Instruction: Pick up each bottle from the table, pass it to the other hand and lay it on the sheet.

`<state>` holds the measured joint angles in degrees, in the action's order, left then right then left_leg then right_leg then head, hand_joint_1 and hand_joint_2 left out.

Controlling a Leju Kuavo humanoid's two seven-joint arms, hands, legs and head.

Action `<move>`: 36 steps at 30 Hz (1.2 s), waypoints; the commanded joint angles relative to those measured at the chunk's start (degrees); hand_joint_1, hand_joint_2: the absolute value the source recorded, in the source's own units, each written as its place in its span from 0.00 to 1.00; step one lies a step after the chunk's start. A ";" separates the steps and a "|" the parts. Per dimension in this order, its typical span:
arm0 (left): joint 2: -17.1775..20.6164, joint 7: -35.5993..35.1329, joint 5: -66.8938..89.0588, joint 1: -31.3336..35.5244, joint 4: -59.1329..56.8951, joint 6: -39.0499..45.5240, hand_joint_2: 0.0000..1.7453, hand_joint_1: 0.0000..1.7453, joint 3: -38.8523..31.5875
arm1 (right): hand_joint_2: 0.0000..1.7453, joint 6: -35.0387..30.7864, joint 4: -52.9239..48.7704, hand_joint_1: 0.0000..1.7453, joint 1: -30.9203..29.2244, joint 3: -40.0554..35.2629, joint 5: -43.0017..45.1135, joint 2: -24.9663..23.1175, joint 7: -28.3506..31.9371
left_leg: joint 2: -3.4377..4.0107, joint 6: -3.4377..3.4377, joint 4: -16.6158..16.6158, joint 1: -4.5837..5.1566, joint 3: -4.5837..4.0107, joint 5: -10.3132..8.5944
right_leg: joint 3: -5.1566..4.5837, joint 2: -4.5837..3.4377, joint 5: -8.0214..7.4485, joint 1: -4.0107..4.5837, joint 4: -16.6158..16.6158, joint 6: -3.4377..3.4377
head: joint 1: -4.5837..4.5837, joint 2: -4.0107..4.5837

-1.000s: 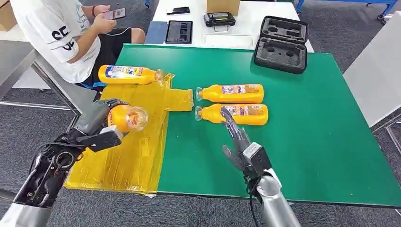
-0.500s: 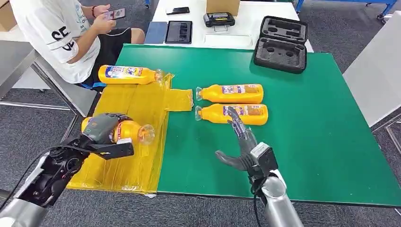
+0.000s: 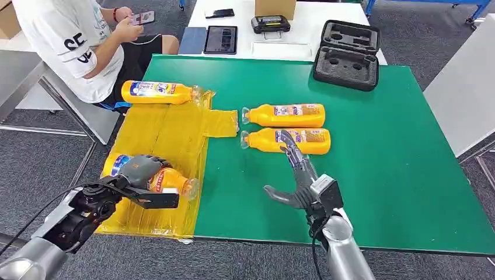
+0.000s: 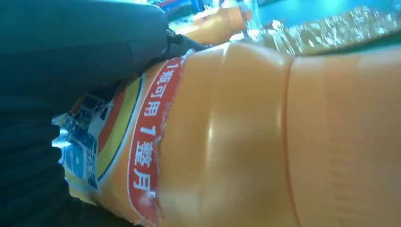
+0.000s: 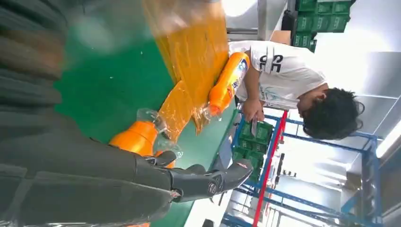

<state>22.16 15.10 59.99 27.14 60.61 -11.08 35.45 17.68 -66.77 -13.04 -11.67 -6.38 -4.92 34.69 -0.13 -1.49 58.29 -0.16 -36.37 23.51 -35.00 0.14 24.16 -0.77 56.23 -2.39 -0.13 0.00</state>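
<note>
1. The laying-down step is judged to be in hand: an orange bottle (image 3: 153, 177) is gripped by the left hand (image 3: 139, 175) and held on its side, low over the near end of the yellow sheet (image 3: 175, 125).
2. Whether the bottle already rests on the sheet cannot be told.
3. Release is judged to be called for next, once the bottle is seated.
4. The right hand (image 3: 295, 175) is held spread and empty above the green surface (image 3: 379, 163), its fingertips near the nearer of two bottles (image 3: 289, 140) lying side by side.
5. Another bottle (image 3: 159, 91) is seen lying across the sheet's far end.
</note>
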 commanded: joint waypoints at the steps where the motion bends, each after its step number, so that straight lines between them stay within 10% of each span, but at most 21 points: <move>1: -0.41 -0.16 0.34 2.47 -10.84 -0.45 1.00 1.00 6.95 | 1.00 -0.56 5.79 0.00 -1.59 -1.74 -0.56 -0.32 0.50 | 0.11 0.08 -0.13 -0.02 0.43 0.09 | 0.39 -0.11 0.06 0.03 -0.10 0.10 | 0.00 0.00; 15: -0.73 -2.01 3.07 2.07 -11.74 -1.08 1.00 0.98 6.79 | 1.00 -0.33 8.85 0.00 -3.15 -2.03 -0.50 -0.81 1.07 | 0.14 0.11 -0.13 -0.04 0.79 0.05 | 0.73 -0.17 0.01 0.04 -0.11 0.15 | 0.00 0.00; 18: 0.32 0.19 1.24 2.46 -11.61 -3.37 1.00 0.75 6.94 | 1.00 -0.30 9.33 0.00 -3.63 -2.08 -0.29 -0.91 1.13 | 0.16 0.09 -0.11 -0.01 0.73 0.04 | 0.66 -0.18 -0.01 0.01 -0.05 0.13 | 0.00 0.00; 20: 0.42 1.15 0.94 3.18 -12.25 -4.09 1.00 0.31 7.33 | 1.00 -0.50 9.85 0.00 -3.81 -2.19 -0.26 -0.83 1.09 | 0.22 0.15 -0.19 -0.06 0.89 0.05 | 0.81 -0.25 -0.02 0.07 -0.14 0.21 | 0.00 0.00; 23: -0.61 2.60 0.69 5.48 -14.47 -5.92 1.00 0.06 8.31 | 1.00 -0.47 12.02 0.00 -5.58 -2.52 -0.08 -0.79 0.98 | 0.17 0.12 -0.13 -0.04 0.89 0.07 | 0.84 -0.19 0.01 0.04 -0.09 0.15 | 0.00 0.00; 36: -0.70 6.70 -2.26 9.28 -17.13 -7.95 1.00 0.00 10.67 | 1.00 -1.49 8.38 0.00 -2.24 -2.60 0.23 -0.27 1.12 | 0.02 0.11 -0.12 -0.04 0.87 0.04 | 0.86 -0.02 0.05 0.04 -0.08 0.13 | 0.00 0.00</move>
<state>21.94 21.44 58.27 35.02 49.05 -17.92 41.62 16.57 -59.43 -15.60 -13.38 -6.23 -5.79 36.13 -0.15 -1.45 58.26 -0.16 -35.72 23.49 -34.36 0.15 24.16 -0.77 56.26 -2.34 -0.13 0.00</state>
